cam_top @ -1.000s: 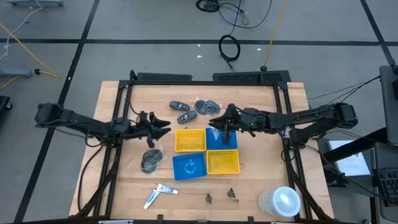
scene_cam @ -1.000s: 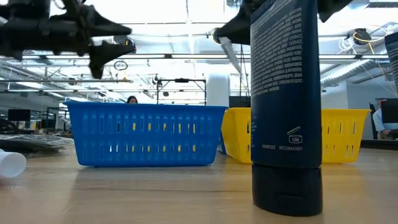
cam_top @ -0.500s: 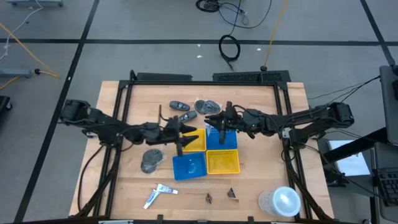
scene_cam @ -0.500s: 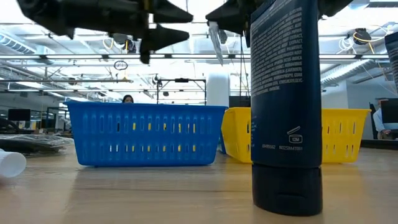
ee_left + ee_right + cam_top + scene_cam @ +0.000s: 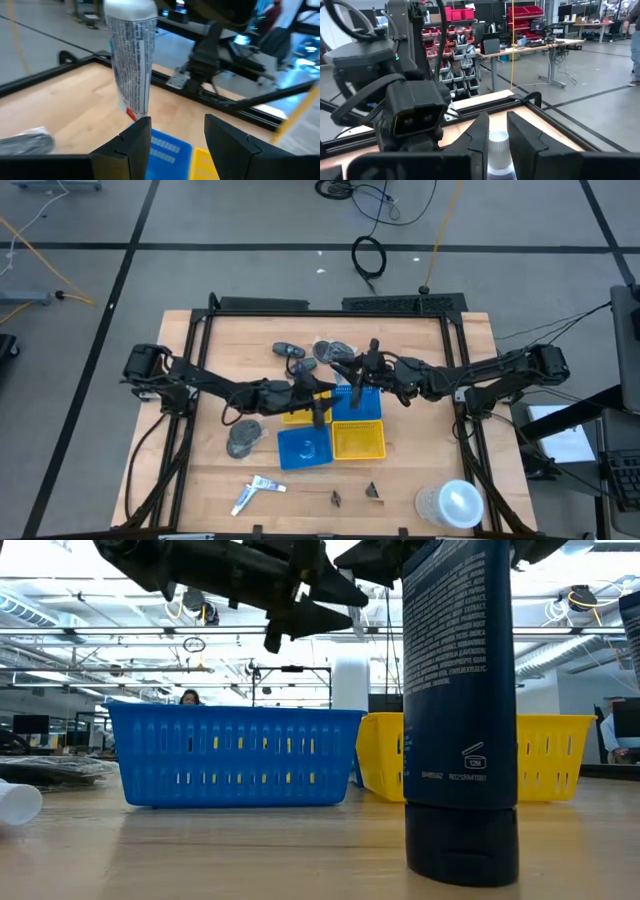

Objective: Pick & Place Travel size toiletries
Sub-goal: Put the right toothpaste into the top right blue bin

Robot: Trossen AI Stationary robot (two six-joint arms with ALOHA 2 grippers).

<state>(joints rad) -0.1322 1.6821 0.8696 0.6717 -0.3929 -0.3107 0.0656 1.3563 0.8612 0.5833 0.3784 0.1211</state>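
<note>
My right gripper point(image 5: 352, 373) is shut on a white printed toiletry tube point(image 5: 131, 65), which hangs over the far blue tray point(image 5: 368, 406). My left gripper point(image 5: 172, 140) is open, level, above the far yellow tray point(image 5: 298, 412) and just short of the tube, touching nothing. Its fingers point toward the table's right. Two more white tubes with blue markings point(image 5: 256, 491) lie flat on the wood near the near edge. My right gripper pinches the tube's white cap point(image 5: 498, 143) between its two fingers. The tube is lifted clear and hangs about upright below the cap, its flat crimped end point(image 5: 132, 114) lowest.
Four trays sit in a block mid-table: near blue point(image 5: 305, 447), near yellow point(image 5: 358, 441) and the two far ones. Dark key fobs point(image 5: 288, 350) and bagged items point(image 5: 333, 351) lie beyond, another bag point(image 5: 243, 438) left. Black clips point(image 5: 336, 498) and a pale round container point(image 5: 450, 505) sit near the front; a dark bottle point(image 5: 460, 710) fills the low view.
My left arm has swung toward the table's right, from left of the trays to above the far yellow tray, close to the hanging tube. My right gripper has stayed over the far blue tray with the tube still in its hold.
</note>
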